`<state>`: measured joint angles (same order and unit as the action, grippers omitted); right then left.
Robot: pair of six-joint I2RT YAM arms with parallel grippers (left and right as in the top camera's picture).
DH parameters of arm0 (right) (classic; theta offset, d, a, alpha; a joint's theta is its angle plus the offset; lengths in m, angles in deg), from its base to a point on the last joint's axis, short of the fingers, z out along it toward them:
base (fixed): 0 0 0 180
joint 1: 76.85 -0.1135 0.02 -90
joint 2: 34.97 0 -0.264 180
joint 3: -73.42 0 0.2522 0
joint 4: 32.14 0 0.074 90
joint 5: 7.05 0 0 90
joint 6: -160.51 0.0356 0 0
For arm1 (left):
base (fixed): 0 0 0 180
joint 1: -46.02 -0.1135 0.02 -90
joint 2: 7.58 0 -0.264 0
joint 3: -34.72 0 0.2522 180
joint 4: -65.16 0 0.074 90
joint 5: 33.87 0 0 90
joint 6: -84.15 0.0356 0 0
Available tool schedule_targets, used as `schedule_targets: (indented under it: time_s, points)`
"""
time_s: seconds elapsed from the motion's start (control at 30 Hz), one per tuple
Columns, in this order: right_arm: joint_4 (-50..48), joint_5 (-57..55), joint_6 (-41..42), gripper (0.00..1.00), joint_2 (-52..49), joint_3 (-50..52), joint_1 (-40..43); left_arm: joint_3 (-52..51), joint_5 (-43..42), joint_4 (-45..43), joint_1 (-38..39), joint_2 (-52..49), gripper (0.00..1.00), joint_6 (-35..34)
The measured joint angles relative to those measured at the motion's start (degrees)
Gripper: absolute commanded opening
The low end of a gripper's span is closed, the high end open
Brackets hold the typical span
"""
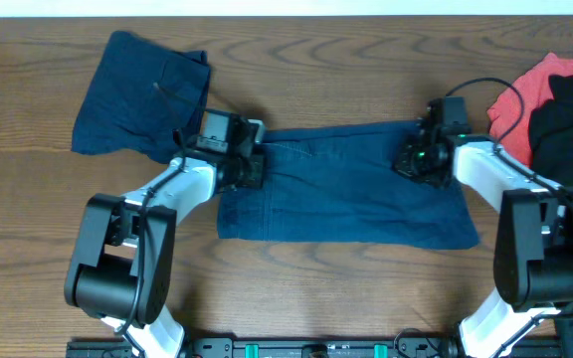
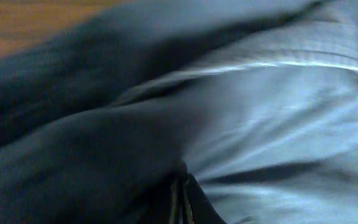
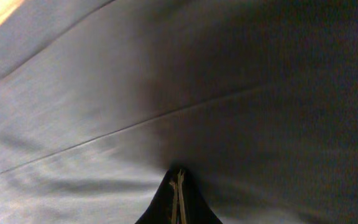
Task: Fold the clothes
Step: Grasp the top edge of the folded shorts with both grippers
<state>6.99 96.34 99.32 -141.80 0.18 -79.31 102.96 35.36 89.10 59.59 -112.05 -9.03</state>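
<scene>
Navy blue shorts (image 1: 346,194) lie spread flat in the middle of the table. My left gripper (image 1: 252,164) sits at their upper left corner. In the left wrist view its jaws (image 2: 180,200) are shut, with navy cloth (image 2: 272,124) bunched around them. My right gripper (image 1: 413,159) sits at the shorts' upper right edge. In the right wrist view its jaws (image 3: 178,196) are shut, with the navy cloth (image 3: 166,93) drawn taut in front. A second navy piece (image 1: 142,94) lies folded at the back left. A coral-red garment (image 1: 520,99) and a black one (image 1: 570,114) lie at the right edge.
The brown wooden table (image 1: 366,60) shows behind and in front of the shorts. Both arm bases (image 1: 117,268) stand at the table's front edge, left and right.
</scene>
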Motion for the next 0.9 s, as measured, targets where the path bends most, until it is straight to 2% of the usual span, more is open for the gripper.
schedule_targets:
  time_s: [0.07,0.13,0.3,0.37,0.5,0.67,0.9]
  points:
    - [1.2,-0.4,-0.3,0.01,0.0,-0.3,2.1,0.0,-0.3,0.8,-1.6,0.1,0.09,0.0]
    - [3.0,-0.4,-1.4,0.01,0.2,-0.6,4.2,0.0,-1.4,2.5,-2.5,1.2,0.15,0.0]
    - [9.7,-0.7,-7.0,0.05,1.9,-0.4,7.5,0.0,-3.0,9.7,-5.0,8.8,0.60,-0.4]
    - [12.2,0.8,-9.2,0.09,3.4,-0.2,7.9,0.0,-3.1,12.5,-5.6,13.2,0.68,-0.8]
    - [18.2,7.2,-14.5,0.15,10.1,0.0,7.4,0.2,-3.3,20.5,-7.2,22.0,0.74,-1.1]
    - [21.7,11.2,-17.4,0.17,16.4,0.0,3.3,0.1,-3.3,26.4,-9.4,22.5,0.77,-1.1]
    - [19.5,10.4,-16.6,0.03,13.0,0.0,-6.3,-1.0,-4.3,24.0,-11.4,13.3,0.79,0.7]
